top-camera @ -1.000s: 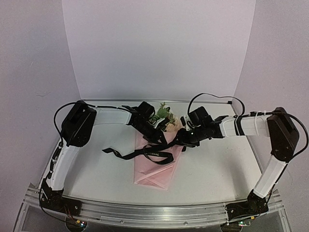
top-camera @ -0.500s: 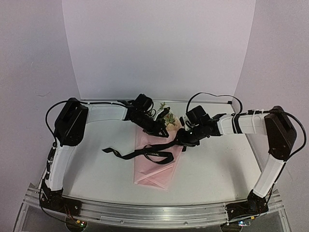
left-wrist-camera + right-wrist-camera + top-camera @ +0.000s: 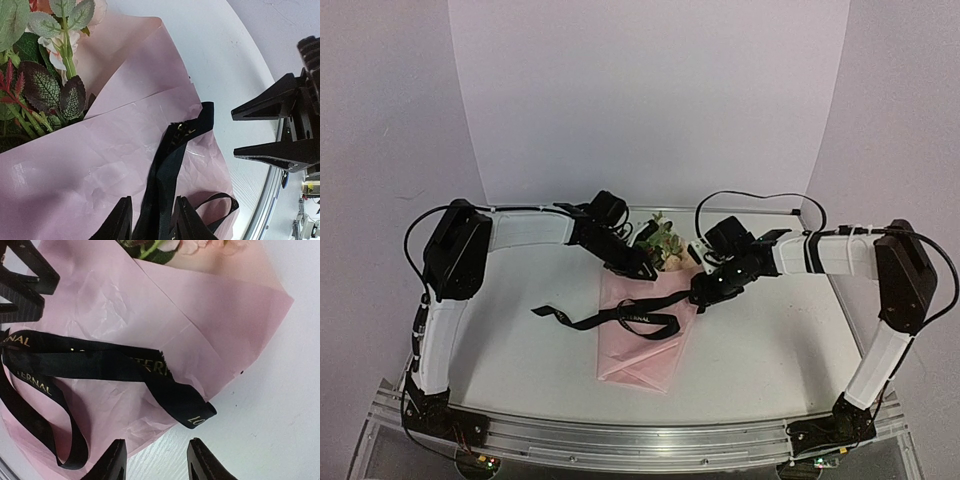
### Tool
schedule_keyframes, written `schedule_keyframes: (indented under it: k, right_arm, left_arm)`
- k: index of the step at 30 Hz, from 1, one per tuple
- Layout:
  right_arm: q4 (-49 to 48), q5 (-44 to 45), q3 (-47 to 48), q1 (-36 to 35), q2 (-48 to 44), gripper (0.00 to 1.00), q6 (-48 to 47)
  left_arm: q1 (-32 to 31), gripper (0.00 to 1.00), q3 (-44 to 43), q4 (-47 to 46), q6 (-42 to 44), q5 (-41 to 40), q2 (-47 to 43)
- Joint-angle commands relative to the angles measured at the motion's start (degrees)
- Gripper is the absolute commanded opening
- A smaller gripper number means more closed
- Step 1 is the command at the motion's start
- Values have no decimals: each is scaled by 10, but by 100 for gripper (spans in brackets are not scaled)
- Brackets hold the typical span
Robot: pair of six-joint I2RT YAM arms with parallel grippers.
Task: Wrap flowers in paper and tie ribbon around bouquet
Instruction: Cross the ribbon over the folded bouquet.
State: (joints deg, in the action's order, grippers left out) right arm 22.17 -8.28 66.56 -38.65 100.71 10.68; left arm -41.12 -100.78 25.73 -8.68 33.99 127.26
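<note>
The bouquet lies mid-table, a pale pink paper [image 3: 640, 352] cone with the flowers [image 3: 665, 243] showing pink, cream and green at its far wide end. The black ribbon [image 3: 620, 318] with light lettering crosses the cone and loops on it. My left gripper [image 3: 152, 222] is open over the paper [image 3: 100, 165], empty, with the doubled ribbon [image 3: 172, 150] lying on the paper beyond its fingers. My right gripper [image 3: 157, 460] is open and empty at the cone's right edge, just short of the ribbon [image 3: 100, 362] end. It also shows in the left wrist view as the right gripper [image 3: 234, 134].
One ribbon tail [image 3: 548, 312] trails left across the white table [image 3: 790, 340]. A pale backdrop [image 3: 650, 100] stands behind the bouquet. A metal rail [image 3: 640, 440] runs along the near edge by the arm bases.
My left arm has drawn back and left, towards the flower end. Both grippers have opened a little wider. The bouquet and ribbon have stayed about where they were.
</note>
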Motion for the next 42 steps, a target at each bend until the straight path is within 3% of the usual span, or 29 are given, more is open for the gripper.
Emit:
schedule_keyframes:
  k: [1,14,21,26,42]
  right_arm:
    - [30,9,40,-3,7,42,-67]
    - [62,70,72,-5,63,38,-73]
    - [27,81,56,-5,45,11,-55]
    - [14,75,48,-5,33,0,-43]
    - [-46,83,14,-1,-15,2,19]
  left_arm:
    - [3,30,-30,23,31,3,-15]
    - [2,32,-78,20,66,51,24]
    - [2,32,-84,8,84,55,37]
    - [-2,34,-93,2,110,62,51]
    - [-25,43,-49,-98,209,50,63]
